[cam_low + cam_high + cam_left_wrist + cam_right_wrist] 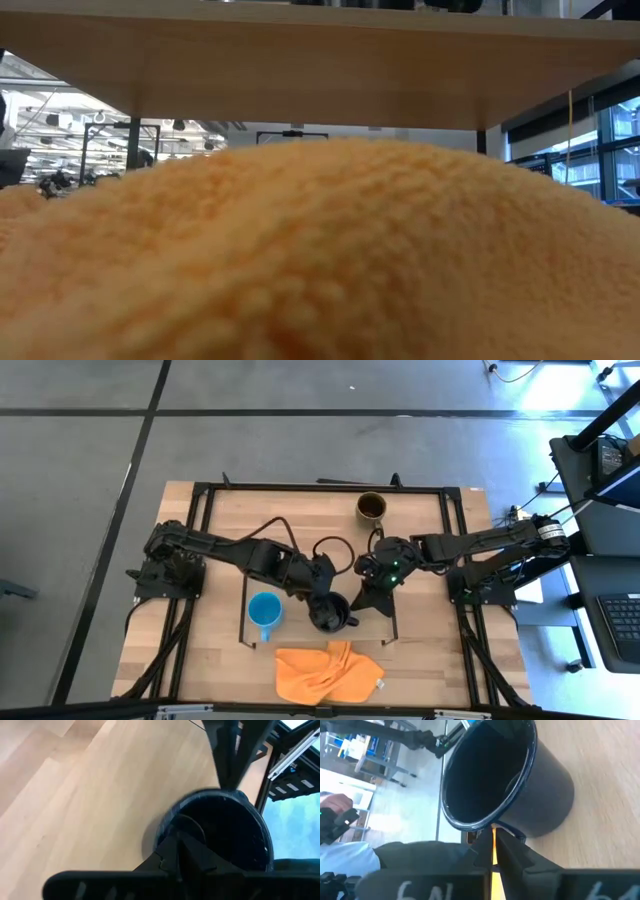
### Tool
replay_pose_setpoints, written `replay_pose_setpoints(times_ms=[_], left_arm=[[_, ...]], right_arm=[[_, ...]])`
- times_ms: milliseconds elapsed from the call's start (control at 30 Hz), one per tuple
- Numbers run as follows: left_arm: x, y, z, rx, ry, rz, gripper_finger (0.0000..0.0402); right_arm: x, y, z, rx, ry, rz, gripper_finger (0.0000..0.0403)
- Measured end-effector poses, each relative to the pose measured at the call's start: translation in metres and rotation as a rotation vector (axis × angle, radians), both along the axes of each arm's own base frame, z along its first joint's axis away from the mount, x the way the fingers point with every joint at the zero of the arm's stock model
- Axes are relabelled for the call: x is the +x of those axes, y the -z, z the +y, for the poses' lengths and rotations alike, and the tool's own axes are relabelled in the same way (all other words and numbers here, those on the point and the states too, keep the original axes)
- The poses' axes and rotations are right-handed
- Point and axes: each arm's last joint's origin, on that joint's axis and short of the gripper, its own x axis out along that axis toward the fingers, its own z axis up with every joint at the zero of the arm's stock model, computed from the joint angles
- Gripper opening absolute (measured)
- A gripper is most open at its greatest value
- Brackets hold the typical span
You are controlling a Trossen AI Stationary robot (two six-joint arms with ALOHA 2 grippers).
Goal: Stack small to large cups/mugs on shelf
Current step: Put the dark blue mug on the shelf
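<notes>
Nearest the camera, low in the centre of the high view, an orange cloth [328, 674] lies on the table [450, 660]. Just above it is the shelf [300, 635], with the blue mug [264, 610] at its left and the black mug [330, 612] in the middle. The left gripper [322, 598] sits over the black mug, its fingers [172, 851] pinching the rim, so placing the medium mug looks like the step in hand. The right gripper [372, 596] hangs just beside it; it is shut, not spread. Farthest, at upper centre, the olive mug [371, 508] waits. Next would be letting go and fetching it.
</notes>
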Motion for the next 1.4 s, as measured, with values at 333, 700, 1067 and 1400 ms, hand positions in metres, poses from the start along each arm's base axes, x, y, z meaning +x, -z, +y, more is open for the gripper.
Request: replay_pose_setpoints(times_ms=[333,700,1067,1400], left_arm=[[0.005,0.0,0.026,0.038,0.022,0.006,0.0008],[0.011,-0.004,0.027,0.044,0.084,-0.07,0.0008],[0.006,-0.003,0.007,0.069,0.11,-0.054,0.0008],[-0.003,-0.017,-0.004,0.134,0.104,-0.081,0.0001]], right_arm=[[0.002,-0.004,0.004,0.014,0.017,-0.041,0.0023],[0.002,-0.002,0.015,-0.035,0.058,-0.044,0.0024],[0.001,0.001,0.013,-0.064,0.095,-0.01,0.0005],[-0.001,0.006,0.012,-0.084,0.141,0.05,0.0002]])
